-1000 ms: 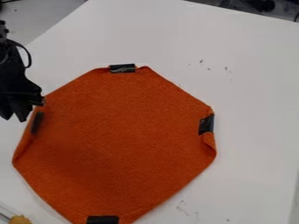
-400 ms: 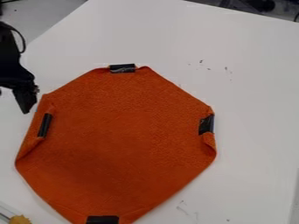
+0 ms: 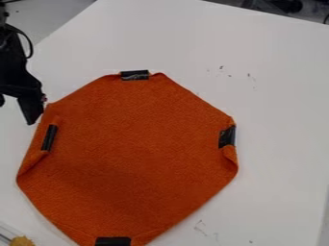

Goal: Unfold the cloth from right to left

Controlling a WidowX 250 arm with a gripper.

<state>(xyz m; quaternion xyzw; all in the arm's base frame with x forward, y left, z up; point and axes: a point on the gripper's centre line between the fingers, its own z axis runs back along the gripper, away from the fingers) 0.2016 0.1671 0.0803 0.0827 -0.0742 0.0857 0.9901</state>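
Here's our claw [image 3: 16,113], fingers parted beside the orange cloth [image 3: 138,163], which lies on the table [image 3: 276,96]. Likely light and floppy; we'd pinch its nearest taped flap [image 3: 35,149].

the camera looks slantwise down at the table [image 3: 276,110] from nearby.

Plain orange cloth [image 3: 132,158], white table [image 3: 276,110]
Black tape [image 3: 227,137] marks the cloth near 12, 3, 6 and 9 o'clock; dark flecks [image 3: 221,67] dot the table off the cloth's 1 o'clock; black gripper [image 3: 16,112].
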